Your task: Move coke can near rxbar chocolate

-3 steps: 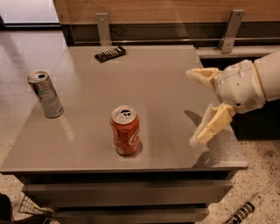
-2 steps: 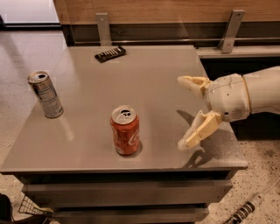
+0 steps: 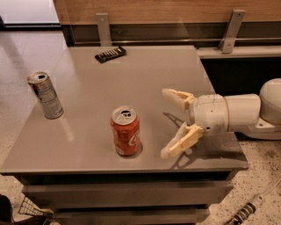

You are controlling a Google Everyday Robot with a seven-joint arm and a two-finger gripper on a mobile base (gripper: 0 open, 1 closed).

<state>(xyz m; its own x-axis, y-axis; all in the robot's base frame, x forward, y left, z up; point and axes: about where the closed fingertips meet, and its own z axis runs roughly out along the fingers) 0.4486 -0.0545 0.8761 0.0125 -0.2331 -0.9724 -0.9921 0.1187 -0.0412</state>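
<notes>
Gripper (image 3: 164, 123) hovering low over table (image 3: 153, 74), just beside coke can (image 3: 126, 131), fingers standing wide apart, holding nothing. Can standing upright near front edge; chocolate bar (image 3: 110, 54) lying at far edge, well apart. Advising: centring fingers around can mid-body, closing squarely, avoiding tipping.

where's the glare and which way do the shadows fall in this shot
Camera view: lighting seems overhead, so the short red soda can casts only a tight shadow at its base; the cream two-finger gripper, open just right of it, throws finger shadows on the grey tabletop; the tall silver-and-blue can leaves a pale reflection beside it; brightest glare is the white patch top left.
</notes>
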